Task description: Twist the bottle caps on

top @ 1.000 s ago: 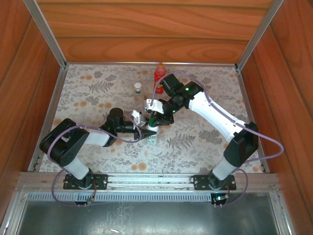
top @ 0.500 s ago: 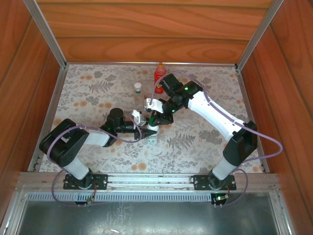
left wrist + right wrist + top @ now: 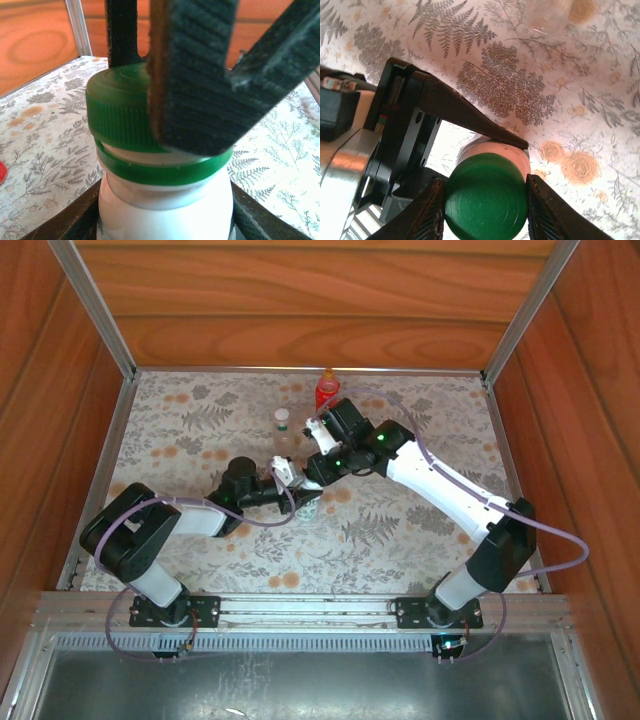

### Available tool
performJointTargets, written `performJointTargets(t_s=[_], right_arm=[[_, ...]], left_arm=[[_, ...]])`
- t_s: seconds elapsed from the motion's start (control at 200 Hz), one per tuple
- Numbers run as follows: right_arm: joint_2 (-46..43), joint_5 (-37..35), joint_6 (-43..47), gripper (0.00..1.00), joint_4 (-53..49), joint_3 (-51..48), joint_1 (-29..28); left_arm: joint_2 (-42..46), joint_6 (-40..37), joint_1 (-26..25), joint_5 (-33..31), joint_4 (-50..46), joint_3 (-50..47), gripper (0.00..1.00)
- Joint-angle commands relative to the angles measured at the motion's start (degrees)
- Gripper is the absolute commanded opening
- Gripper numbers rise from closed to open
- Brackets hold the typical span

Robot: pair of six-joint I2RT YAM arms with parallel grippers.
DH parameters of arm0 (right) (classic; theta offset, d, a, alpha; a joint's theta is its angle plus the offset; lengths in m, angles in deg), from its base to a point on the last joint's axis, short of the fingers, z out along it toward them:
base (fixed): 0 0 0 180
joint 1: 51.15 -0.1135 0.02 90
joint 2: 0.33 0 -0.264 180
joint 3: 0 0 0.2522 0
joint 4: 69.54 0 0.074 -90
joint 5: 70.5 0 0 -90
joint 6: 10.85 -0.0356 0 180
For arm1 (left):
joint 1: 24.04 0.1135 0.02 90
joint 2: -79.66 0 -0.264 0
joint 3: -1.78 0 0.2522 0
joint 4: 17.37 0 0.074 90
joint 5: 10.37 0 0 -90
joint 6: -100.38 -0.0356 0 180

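Note:
The white bottle (image 3: 165,210) stands upright between the pads of my left gripper (image 3: 165,227), which is shut on its body just below the green neck ring. A green cap (image 3: 487,197) sits on the bottle's neck. My right gripper (image 3: 487,200) comes down from above and is shut on the cap's ribbed side, one finger on each side. In the top view both grippers (image 3: 305,490) meet mid-table and hide most of the bottle. The red bottle (image 3: 325,390) stands at the back, and the clear bottle (image 3: 283,432) stands left of the right wrist.
The floral mat (image 3: 420,510) covers the table. Wooden walls and aluminium rails (image 3: 100,315) close it in on three sides. The red and clear bottles stand close behind the right wrist.
The right wrist has turned and shifted slightly back over the bottle, and its jaws have narrowed onto the green cap. The left gripper and the white bottle have shifted slightly toward the back.

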Motion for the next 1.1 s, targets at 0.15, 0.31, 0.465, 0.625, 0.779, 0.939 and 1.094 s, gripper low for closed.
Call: performJointTargets(t_s=[0.15, 0.31, 0.465, 0.625, 0.779, 0.939, 1.094], right_arm=[[-8.5, 5.5, 24.7, 0.63, -0.9, -5.2, 0.3], [-14.6, 9.4, 46.6, 0.68, 2.0, -9.7, 0.4], [-13.1, 15.2, 62.0, 0.68, -3.1, -6.3, 0.4], [-8.1, 14.5, 68.9, 0.67, -9.1, -1.1, 0.4], [-3.6, 13.0, 71.6, 0.65, -12.0, 2.4, 0.3], [-0.6, 10.8, 72.9, 0.64, -13.2, 3.4, 0.3], [0.4, 11.5, 72.8, 0.61, -13.5, 4.2, 0.2]], left_arm=[[0.9, -2.4, 0.9, 0.9, 0.2, -1.9, 0.53], [3.0, -5.4, -0.2, 2.7, 0.0, -4.6, 0.53], [4.0, -8.9, -2.1, 1.2, -1.2, -5.5, 0.53], [4.9, -12.3, -4.2, -1.6, -3.6, -5.6, 0.53], [5.0, -12.9, -4.6, -2.0, -4.2, -5.8, 0.53], [5.1, -13.1, -4.7, -1.9, -4.5, -5.9, 0.53], [5.1, -13.0, -4.6, -1.7, -4.6, -5.9, 0.53]])
